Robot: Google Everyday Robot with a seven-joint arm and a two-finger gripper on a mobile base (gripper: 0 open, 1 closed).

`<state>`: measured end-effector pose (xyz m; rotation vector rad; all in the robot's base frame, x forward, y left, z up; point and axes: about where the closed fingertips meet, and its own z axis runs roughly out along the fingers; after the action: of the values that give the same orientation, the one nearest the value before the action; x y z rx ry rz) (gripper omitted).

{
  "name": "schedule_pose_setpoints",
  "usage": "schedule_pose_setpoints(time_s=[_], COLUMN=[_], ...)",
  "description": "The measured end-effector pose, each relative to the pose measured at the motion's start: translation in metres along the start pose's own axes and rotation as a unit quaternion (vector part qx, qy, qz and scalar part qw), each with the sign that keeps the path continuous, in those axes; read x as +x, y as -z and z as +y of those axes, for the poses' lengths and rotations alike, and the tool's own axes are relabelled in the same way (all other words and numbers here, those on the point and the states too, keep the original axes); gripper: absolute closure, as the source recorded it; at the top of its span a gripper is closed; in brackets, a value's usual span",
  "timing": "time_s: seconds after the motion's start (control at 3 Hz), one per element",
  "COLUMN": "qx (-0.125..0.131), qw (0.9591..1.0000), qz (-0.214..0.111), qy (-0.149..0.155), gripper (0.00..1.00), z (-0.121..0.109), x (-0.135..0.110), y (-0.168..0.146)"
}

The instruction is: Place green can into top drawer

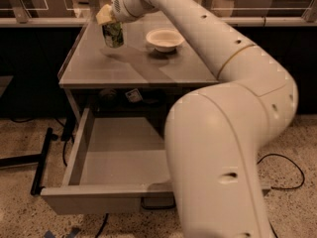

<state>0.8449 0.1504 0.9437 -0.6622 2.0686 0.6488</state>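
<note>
The green can hangs a little above the back left of the grey tabletop, with its shadow on the surface below it. My gripper grips the can from above, with a pale fingertip showing at the can's top. The top drawer is pulled wide open under the tabletop, nearer to the camera than the can. Its floor is bare except for a few things at the back. My arm hides the drawer's right half.
A white bowl sits on the tabletop to the right of the can. My large white arm fills the right foreground. A black floor stand lies left of the drawer. Cables run across the floor at the right.
</note>
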Motion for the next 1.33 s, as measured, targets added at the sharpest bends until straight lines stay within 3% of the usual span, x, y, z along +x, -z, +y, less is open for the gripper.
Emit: schedule_pose_setpoints(time_s=[0.33, 1.0, 1.33], qx=[-0.009, -0.016, -0.035], qw=[0.9998, 0.9998, 0.9986], qz=[0.007, 0.002, -0.027], qy=[0.017, 0.015, 0.030], gripper=[1.00, 1.00, 1.00], z=[0.006, 0.007, 0.018], x=[0.026, 0.031, 0.043], y=[0.048, 0.046, 0.072])
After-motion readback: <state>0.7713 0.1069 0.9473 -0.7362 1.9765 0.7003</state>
